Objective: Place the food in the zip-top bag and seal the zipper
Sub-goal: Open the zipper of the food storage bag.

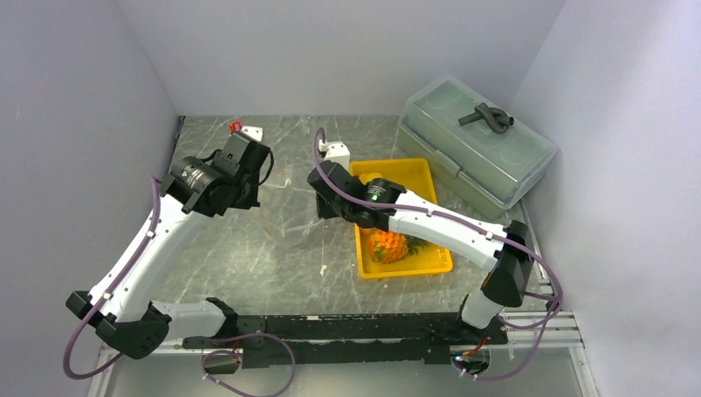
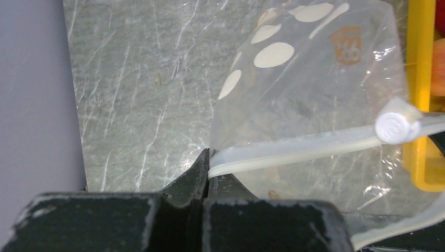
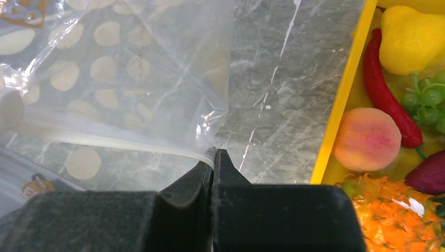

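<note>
Pinching the clear dotted bag's (image 2: 315,79) whitish zipper (image 2: 294,149): left end effector (image 2: 205,169), right end effector (image 3: 214,164). Only the right wrist view shows the knobbly green grapes (image 3: 427,102).

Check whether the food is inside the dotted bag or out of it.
Out. The pineapple, chili, pear and grapes lie in the yellow tray; nothing shows inside the bag.

The table (image 1: 273,265) is a grey slab veined with white. Between the left claw (image 2: 208,157) and the right claw (image 3: 214,157), the clear, white-dotted zip-top bag (image 2: 294,105) spreads over the stone. Just to the right of the right claw sits a yellow tray (image 1: 405,270). Farther right and toward the back stands a grey-green lidded box (image 1: 475,153). A small white scrap (image 1: 323,270) lies on the near side of the right claw, beside the tray's left rim.
</note>
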Controlling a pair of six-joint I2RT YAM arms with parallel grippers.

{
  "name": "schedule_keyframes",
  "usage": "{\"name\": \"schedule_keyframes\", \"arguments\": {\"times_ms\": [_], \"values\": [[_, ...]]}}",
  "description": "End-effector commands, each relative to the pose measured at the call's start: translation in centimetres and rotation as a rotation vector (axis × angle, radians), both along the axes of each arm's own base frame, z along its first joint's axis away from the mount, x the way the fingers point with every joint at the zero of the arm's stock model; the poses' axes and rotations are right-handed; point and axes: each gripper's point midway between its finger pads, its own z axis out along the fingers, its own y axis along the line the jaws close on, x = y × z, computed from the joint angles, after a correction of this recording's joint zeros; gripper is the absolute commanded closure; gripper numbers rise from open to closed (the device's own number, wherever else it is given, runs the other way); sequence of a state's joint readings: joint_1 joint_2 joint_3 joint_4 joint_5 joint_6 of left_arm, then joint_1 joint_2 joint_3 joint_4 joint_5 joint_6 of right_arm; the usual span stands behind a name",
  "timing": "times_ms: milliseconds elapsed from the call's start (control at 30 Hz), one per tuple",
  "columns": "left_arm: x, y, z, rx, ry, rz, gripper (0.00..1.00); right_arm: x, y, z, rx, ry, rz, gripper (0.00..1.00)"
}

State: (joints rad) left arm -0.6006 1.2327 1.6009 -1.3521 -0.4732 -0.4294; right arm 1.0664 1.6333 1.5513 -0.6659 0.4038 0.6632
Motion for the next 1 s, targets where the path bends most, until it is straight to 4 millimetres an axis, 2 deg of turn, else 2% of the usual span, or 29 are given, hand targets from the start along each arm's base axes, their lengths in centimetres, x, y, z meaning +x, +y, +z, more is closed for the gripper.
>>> {"name": "schedule_keyframes", "arguments": {"times_ms": [0,333,467,633,800,967], "values": [[-0.4,2.4,0.1,0.131,0.024,0.032,1.00,0.9,-0.2,-0.9,0.012,0.014,-0.038,1.00],[0.8,2.7,-0.7,0.216,0.041,0.041,1.00,2.2,4.4,-5.2,0.124,0.147,0.017,1.00],[1.4,2.3,-1.3,0.225,0.054,0.037,1.00,2.6,4.9,-6.7,0.145,0.188,0.015,1.00],[1.7,1.1,-3.9,0.196,0.100,0.024,1.00,3.3,2.5,-9.9,0.077,0.217,-0.044,1.00],[1.6,0.2,-6.4,0.187,0.173,0.018,1.00,3.1,-0.7,-12.9,0.035,0.247,-0.106,1.00],[1.7,0.1,-7.0,0.194,0.190,0.025,1.00,2.1,-3.9,-15.8,-0.044,0.272,-0.161,1.00]]}}
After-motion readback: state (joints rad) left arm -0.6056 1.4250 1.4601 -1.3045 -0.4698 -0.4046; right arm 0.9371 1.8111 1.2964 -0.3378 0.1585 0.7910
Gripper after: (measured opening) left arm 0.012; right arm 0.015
